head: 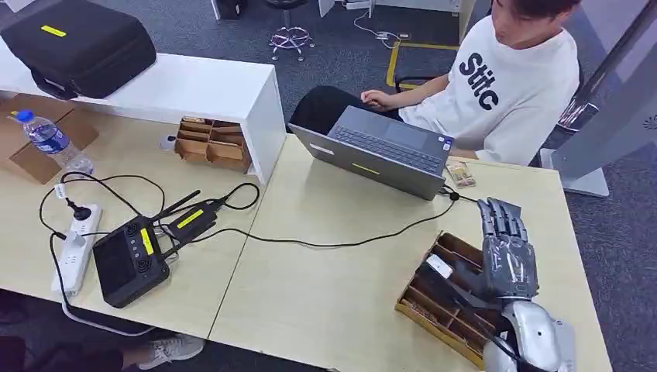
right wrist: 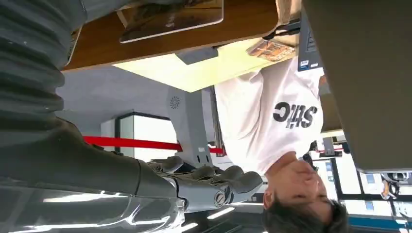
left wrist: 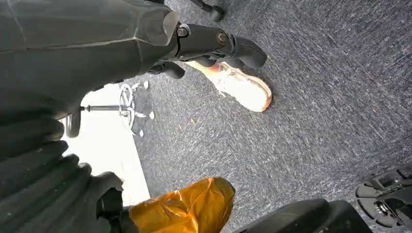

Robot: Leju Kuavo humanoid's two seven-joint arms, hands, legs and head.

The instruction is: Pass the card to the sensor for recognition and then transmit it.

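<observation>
While right hand [head: 507, 256] fingers [head: 500, 221] spread empty over wooden tray [head: 434, 310], laptop [head: 383, 151] beyond, left hand's [left wrist: 43, 189] fingers unclear.

The table [head: 325, 294] across the middle of the head view had a pale, matt wood-look top. At lower right, a brown divided tray [head: 442, 298] looked like raw cardboard or thin wood, as did a second tray [head: 211, 143] at upper centre-left. The right hand [head: 507, 252] over it was dull grey plastic with dark fingers, its forearm glossy silver. The laptop [head: 387, 151] had a smooth, matt grey shell. At upper left, a black case [head: 77, 43] looked like woven cloth and a bottle [head: 50, 139] was clear plastic. The floor [left wrist: 316, 107] was rough grey carpet.
</observation>
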